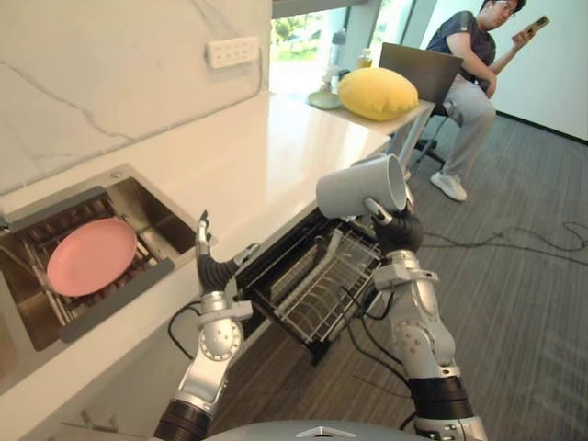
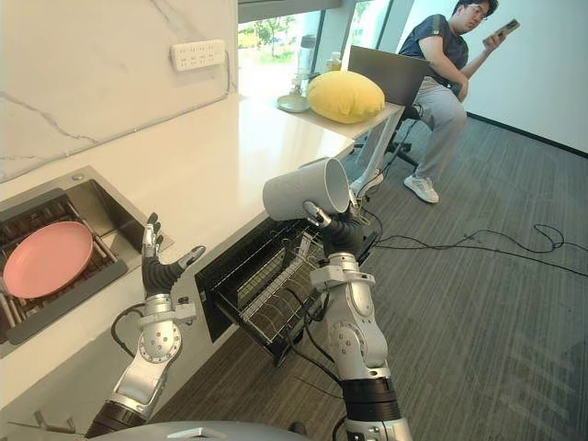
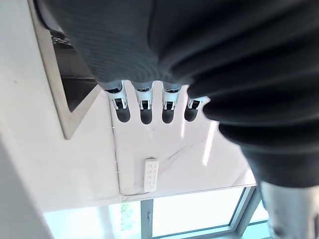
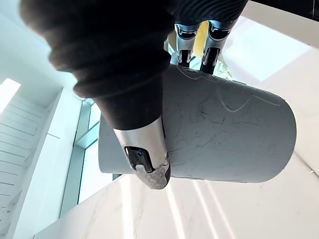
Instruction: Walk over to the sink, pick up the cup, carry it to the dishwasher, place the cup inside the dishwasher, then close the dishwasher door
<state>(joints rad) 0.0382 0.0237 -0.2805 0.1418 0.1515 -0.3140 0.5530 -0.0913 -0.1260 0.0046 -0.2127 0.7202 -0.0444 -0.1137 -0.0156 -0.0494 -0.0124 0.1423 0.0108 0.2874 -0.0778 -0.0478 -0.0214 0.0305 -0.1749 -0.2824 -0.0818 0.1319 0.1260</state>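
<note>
R hand clamped on pale grey cylindrical cup, held sideways above open black dishwasher's wire rack. L hand fingers straight, apart, beside white counter edge. Steel sink, left, holds round pink plate.

No legible txt or labels.

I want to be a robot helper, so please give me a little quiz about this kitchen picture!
1. True or false: the cup lies in the sink.
2. What lies in the sink? A pink plate; B green bowl; C spoon.
3. Fill in: the dishwasher is ____.
Key: 1 false, the right hand holds it up, while the left hand is open and empty; 2 A; 3 open.
</note>
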